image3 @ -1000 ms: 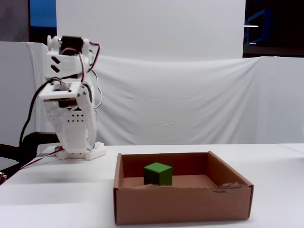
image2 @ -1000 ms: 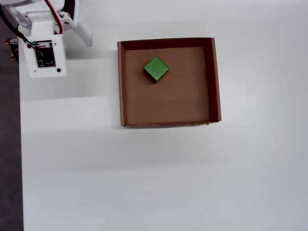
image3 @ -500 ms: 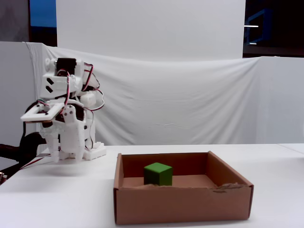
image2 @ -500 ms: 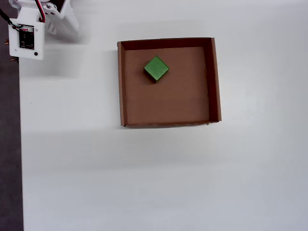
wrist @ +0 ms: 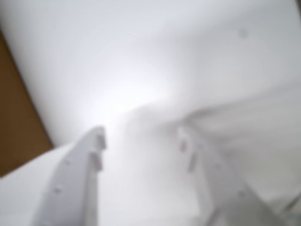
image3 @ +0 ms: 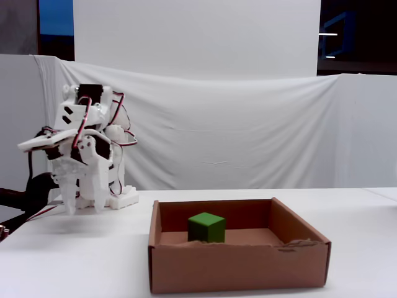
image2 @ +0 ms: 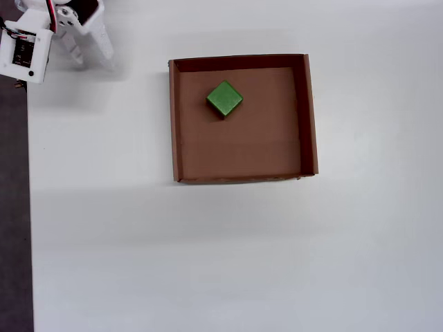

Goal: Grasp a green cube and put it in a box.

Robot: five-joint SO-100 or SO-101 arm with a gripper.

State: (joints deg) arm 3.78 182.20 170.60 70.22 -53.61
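The green cube [image2: 224,99] lies inside the brown cardboard box [image2: 174,124], near its far left part in the overhead view. In the fixed view the cube [image3: 206,227] rests on the bottom of the box [image3: 236,267]. My white gripper [image2: 93,63] is at the table's top left corner in the overhead view, well apart from the box. In the fixed view it [image3: 84,210] points down just above the table. The blurred wrist view shows the gripper [wrist: 141,136] open, with only white table between the fingers. The cube is out of the wrist view, but part of the box shows at its left edge.
The table [image2: 208,249] is white. A dark strip [image2: 14,207] runs beyond its left edge in the overhead view. A white cloth backdrop [image3: 236,124] hangs behind the table. A blurred brown patch [wrist: 14,122] shows at the left of the wrist view.
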